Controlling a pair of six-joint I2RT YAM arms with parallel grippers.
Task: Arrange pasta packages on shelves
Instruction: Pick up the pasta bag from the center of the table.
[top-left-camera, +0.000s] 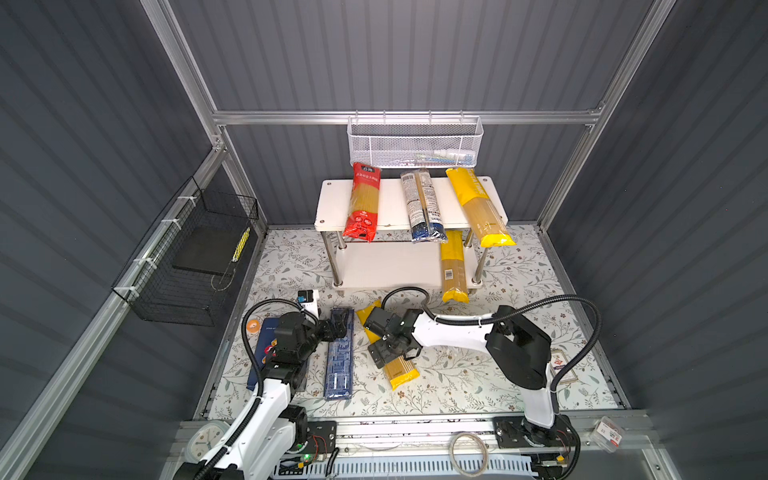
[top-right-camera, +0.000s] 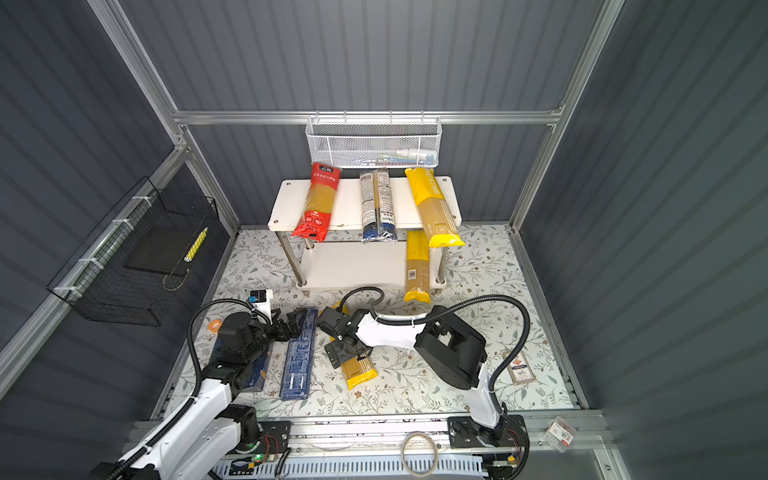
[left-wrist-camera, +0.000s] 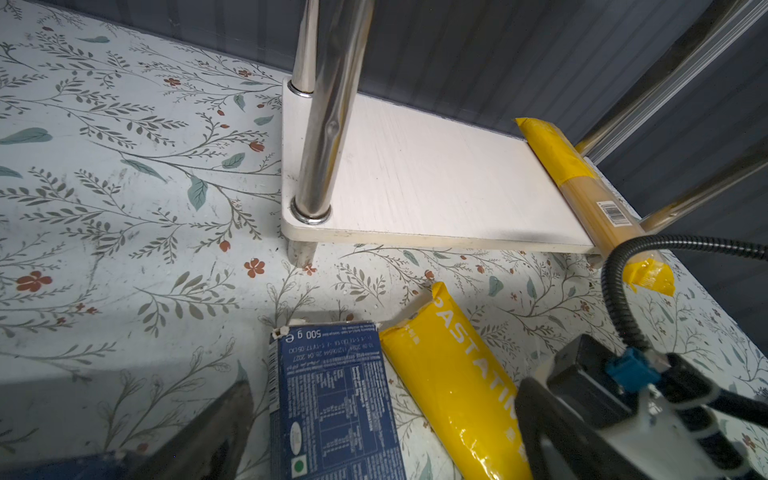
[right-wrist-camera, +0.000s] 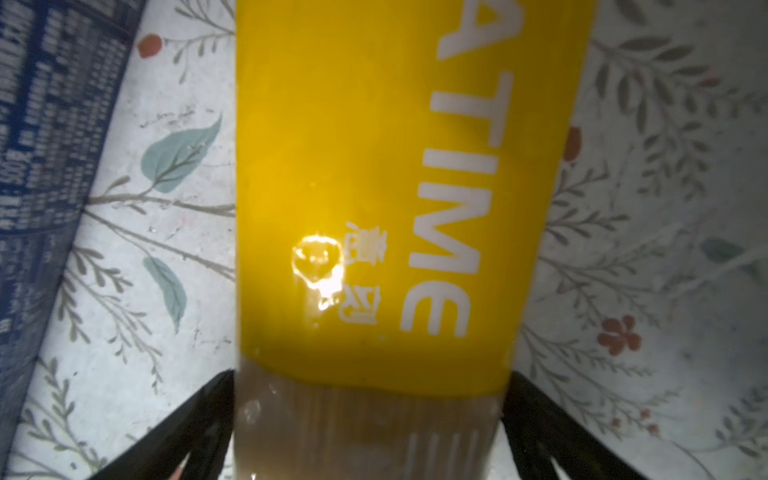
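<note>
Plainly the shelves (top-left-camera: 332, 203) are being filled side by side. On the top board a red bag (top-left-camera: 362, 203), a clear and dark-blue bag (top-left-camera: 422, 205) and a yellow bag (top-left-camera: 478, 208) lie front to back. Each overhangs the front edge, probably because the packs are longer than the board is deep. A second yellow bag (top-left-camera: 453, 266) lies the same way on the lower board, beneath the first, leaving the rest of that board bare.

Three packs lie on the mat in front of the shelves: a third yellow bag (top-left-camera: 399, 365), a narrow dark-blue box (top-left-camera: 340, 365), and a wider blue box (top-left-camera: 259, 353) half hidden under the left arm.

The right gripper (top-left-camera: 392, 348) is down over the third yellow bag, jaws spread and astride its width near mid-length, likely so the long pack balances when lifted. Whether the fingers touch the film I cannot tell. The left gripper (top-left-camera: 338, 324) hangs spread and empty above the narrow box's shelf-side end.
</note>
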